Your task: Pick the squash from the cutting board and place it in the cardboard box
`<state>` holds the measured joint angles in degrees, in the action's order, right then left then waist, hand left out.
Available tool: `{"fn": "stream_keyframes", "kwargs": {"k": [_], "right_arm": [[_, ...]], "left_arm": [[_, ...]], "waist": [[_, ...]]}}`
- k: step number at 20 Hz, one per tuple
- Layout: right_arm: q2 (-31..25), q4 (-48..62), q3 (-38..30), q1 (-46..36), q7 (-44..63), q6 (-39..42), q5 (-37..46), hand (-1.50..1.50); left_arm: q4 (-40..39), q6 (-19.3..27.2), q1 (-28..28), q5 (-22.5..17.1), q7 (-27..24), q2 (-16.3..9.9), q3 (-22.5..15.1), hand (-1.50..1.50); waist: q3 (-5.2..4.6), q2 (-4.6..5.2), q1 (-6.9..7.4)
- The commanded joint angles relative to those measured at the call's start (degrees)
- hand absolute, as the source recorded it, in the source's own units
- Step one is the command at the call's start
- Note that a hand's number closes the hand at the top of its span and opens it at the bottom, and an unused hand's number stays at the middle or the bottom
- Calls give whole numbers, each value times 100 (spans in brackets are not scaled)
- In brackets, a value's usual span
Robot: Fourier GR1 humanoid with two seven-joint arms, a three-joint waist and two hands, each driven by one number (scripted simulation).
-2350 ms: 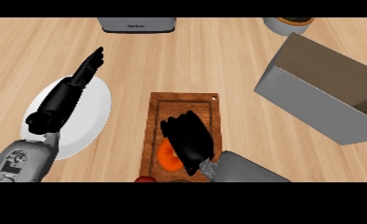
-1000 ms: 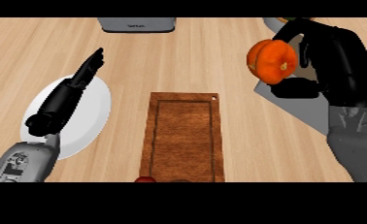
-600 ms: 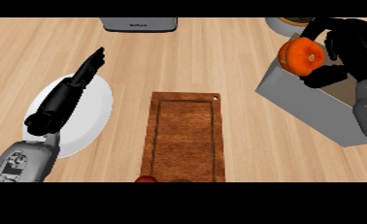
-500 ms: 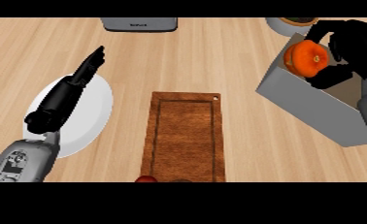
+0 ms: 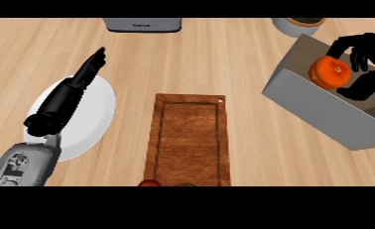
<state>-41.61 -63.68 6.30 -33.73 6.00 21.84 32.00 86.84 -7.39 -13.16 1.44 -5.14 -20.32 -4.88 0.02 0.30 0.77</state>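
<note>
The orange squash (image 5: 328, 72) is over the open top of the box (image 5: 311, 105) at the right, just inside its rim. My right hand (image 5: 359, 57) curls round it from the right edge of the view, fingers arched over its top and thumb below it. The brown cutting board (image 5: 189, 139) lies bare in the lower middle. At the left, my left hand (image 5: 72, 90) rests open with straight fingers over a white plate (image 5: 95, 124).
A grey appliance (image 5: 143, 24) stands at the counter's far edge. A round pot (image 5: 299, 24) sits at the far right behind the box. A small red object (image 5: 149, 183) shows at the board's near end.
My right hand lifted the squash off the cutting board, carried it right and away, and has lowered it into the box's opening. The left hand has not moved.
</note>
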Motion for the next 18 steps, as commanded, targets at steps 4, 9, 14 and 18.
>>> {"fn": "stream_keyframes", "kwargs": {"k": [4,9,14,18], "right_arm": [[-93,650,-89,-89,-1625,470,-169,-150],[632,720,-1298,-390,-1845,-118,-1421,-150],[1221,1328,-2768,-666,-1253,-66,-3114,-150],[934,1818,-3334,-483,-1185,-21,-3552,-150]], "left_arm": [[-7,92,-20,189,-39,206,-21,0],[-167,-22,-182,65,182,67,132,0],[6,-43,191,117,-88,142,-16,0],[-115,-137,-168,-17,173,8,243,0]], "waist": [[0,-21,-41],[13,-3,-115],[5,-30,-62],[3,-7,-110]]}}
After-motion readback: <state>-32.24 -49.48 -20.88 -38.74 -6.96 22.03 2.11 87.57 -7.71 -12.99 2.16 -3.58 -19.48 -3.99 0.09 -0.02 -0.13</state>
